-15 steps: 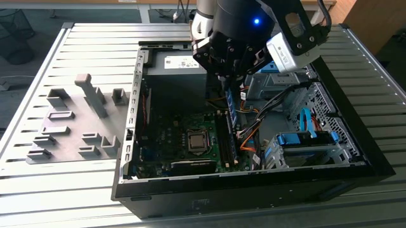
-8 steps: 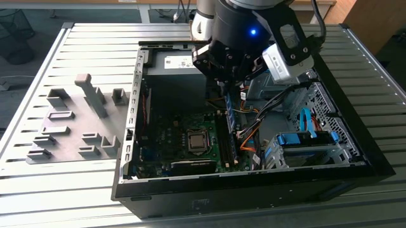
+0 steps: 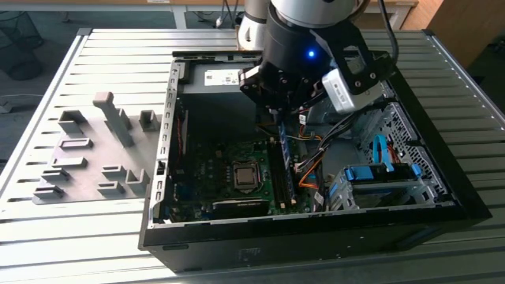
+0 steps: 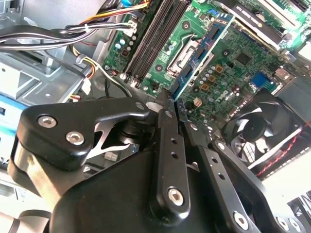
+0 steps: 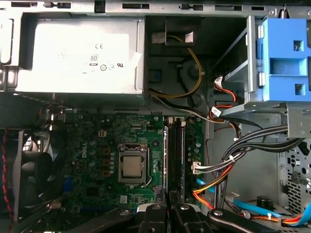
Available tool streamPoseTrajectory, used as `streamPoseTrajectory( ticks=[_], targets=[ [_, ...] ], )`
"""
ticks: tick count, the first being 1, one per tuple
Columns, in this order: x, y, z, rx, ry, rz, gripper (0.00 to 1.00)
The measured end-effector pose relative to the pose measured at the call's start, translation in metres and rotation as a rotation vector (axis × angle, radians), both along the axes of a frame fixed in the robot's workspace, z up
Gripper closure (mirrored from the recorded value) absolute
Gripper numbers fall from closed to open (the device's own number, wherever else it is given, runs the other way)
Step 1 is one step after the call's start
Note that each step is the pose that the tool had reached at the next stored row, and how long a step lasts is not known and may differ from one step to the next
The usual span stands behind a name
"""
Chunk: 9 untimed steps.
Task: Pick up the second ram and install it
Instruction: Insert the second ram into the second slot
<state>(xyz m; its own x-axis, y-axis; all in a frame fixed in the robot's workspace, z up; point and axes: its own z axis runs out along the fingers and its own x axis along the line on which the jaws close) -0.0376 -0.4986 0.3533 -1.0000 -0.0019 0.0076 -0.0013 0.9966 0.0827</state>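
- Worktop (image 3: 94, 236): slatted grey metal surface, carrying an open black computer case (image 3: 316, 236) and, toward the exterior view's left, a grey fixture plate (image 3: 79, 154) with raised blocks.
- Arm (image 3: 304, 35): reaching down into the case from above, a blue light glowing on its wrist.
- Motherboard (image 5: 97, 160): green, lying on the case floor, with the processor socket (image 5: 132, 167) uncovered; a black fan (image 5: 26, 174) is sitting beside the board.
- Power supply (image 5: 77, 58): grey box, sitting along one case wall.
- Drive bay (image 3: 382, 177): light-blue clips, sitting at the case's side toward the exterior view's right, with orange and black cables running nearby.
- Gripper (image 4: 172, 109): jaws are closing almost completely, pinching one end of the second ram (image 4: 201, 53).
- The second ram: thin blue stick, held edge-on above the board, hanging over the area between the socket and the black memory slots (image 4: 158, 34); whether it is touching a slot, I cannot tell.
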Motion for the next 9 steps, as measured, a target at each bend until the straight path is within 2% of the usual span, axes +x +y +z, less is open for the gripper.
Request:
streamPoseTrajectory(
  ticks=[9],
  targets=[
    [0.0,0.0,-0.0161,0.0,0.0,-0.001,0.86]
  ],
)
